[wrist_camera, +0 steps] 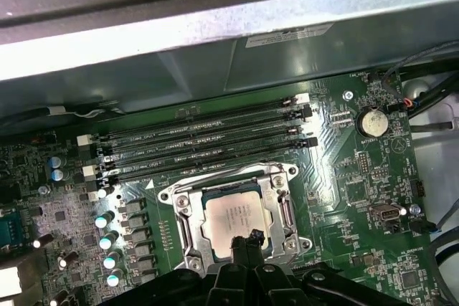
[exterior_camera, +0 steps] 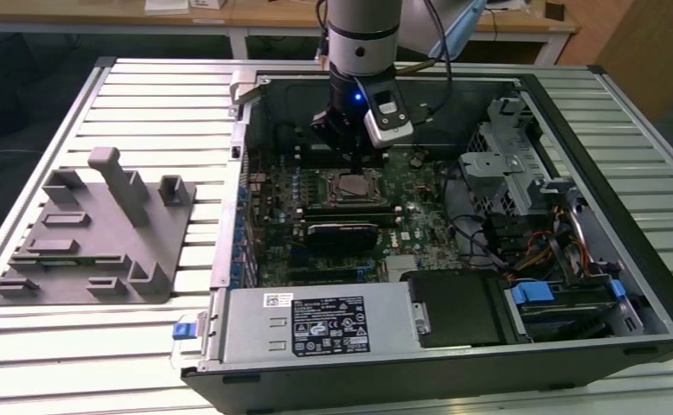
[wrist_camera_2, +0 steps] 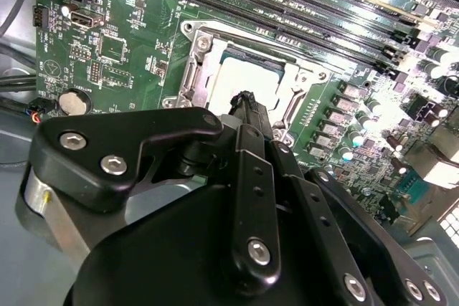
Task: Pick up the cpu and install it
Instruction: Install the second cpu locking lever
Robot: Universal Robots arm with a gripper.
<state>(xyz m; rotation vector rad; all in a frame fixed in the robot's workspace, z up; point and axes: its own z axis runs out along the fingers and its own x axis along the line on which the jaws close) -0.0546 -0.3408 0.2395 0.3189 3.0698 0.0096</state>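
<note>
The cpu [exterior_camera: 346, 184] is a flat square chip with a silvery-beige top. It lies flat inside the metal-framed socket [wrist_camera: 179, 209] on the green motherboard, seen in both wrist views [wrist_camera_2: 251, 77] [wrist_camera: 231, 214]. My gripper [exterior_camera: 342, 160] hangs straight above the socket inside the open computer case. Its black fingertips [wrist_camera: 247, 238] are pressed together just over the near edge of the chip, with nothing between them. In the second wrist view the gripper [wrist_camera_2: 247, 99] tip sits over the chip's edge, and the linkage hides the socket's near side.
A grey plastic fixture block [exterior_camera: 94, 233] stands on the slatted table at the exterior view's left. Several memory slots [wrist_camera: 208, 141] run beside the socket. The power supply [exterior_camera: 313, 324], drive cage [exterior_camera: 509, 173] and cables crowd the case walls.
</note>
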